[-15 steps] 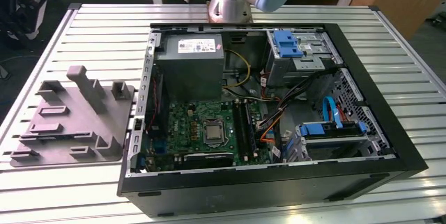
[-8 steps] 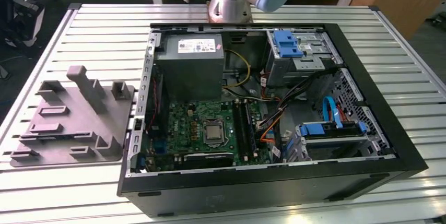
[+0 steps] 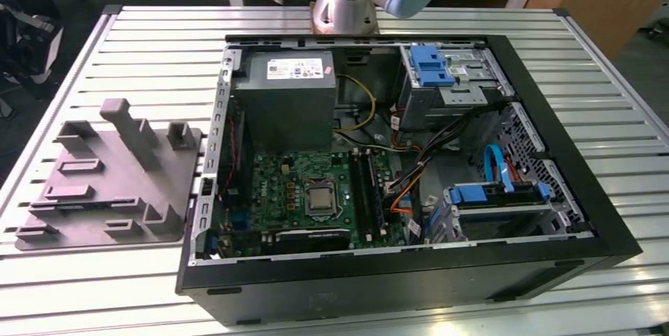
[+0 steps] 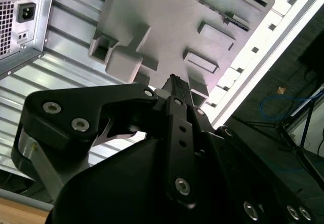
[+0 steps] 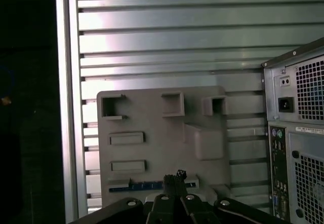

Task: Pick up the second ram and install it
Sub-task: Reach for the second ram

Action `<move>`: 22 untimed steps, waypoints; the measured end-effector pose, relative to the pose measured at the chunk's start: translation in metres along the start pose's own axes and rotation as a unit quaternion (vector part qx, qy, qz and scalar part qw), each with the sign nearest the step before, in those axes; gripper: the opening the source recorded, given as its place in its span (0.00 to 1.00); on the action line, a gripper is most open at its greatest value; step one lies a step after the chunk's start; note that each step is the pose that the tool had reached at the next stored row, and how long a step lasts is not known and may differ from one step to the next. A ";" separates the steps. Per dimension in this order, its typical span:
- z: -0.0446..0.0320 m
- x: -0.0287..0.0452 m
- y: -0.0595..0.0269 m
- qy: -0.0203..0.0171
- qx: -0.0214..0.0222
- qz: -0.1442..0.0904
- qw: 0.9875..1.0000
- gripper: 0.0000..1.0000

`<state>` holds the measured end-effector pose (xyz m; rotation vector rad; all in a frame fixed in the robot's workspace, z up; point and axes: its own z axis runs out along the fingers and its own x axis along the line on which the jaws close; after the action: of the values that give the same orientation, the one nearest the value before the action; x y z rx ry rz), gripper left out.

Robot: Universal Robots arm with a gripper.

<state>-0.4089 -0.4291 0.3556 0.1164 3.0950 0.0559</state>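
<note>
The grey parts tray [image 5: 152, 122] lies on the slatted table beside the computer case. A thin dark strip with a bluish tint, the second ram [image 5: 136, 185], lies along the tray's edge nearest the fingers in the first wrist view. My gripper [image 5: 174, 176] hangs well above the tray, its black fingertips pressed together with nothing between them. In the second wrist view the gripper [image 4: 174, 82] points at the same tray [image 4: 177, 21]. The exterior view has the tray [image 3: 105, 187] on its left and the green motherboard [image 3: 303, 187] inside the open case.
The open black computer case [image 3: 418, 273] sits mid-table with a grey power supply [image 3: 282, 101], blue drive cages [image 3: 434, 66] and loose cables. Dark memory slots [image 3: 364, 187] run beside the processor socket. The case's rear panel [image 5: 298, 133] stands close to the tray. The arm's base [image 3: 345, 3] is behind the case.
</note>
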 end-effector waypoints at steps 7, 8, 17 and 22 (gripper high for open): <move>0.0086 -0.0006 -0.0164 0.002 0.000 0.000 1.000 0.10; 0.0099 -0.0007 -0.0190 0.002 0.000 0.000 1.000 0.10; 0.0214 -0.0008 -0.0339 0.004 0.000 0.000 1.000 0.10; 0.0288 -0.0004 -0.0400 0.004 0.000 0.000 1.000 0.10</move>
<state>-0.4101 -0.4680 0.3253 0.1169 3.1027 0.0557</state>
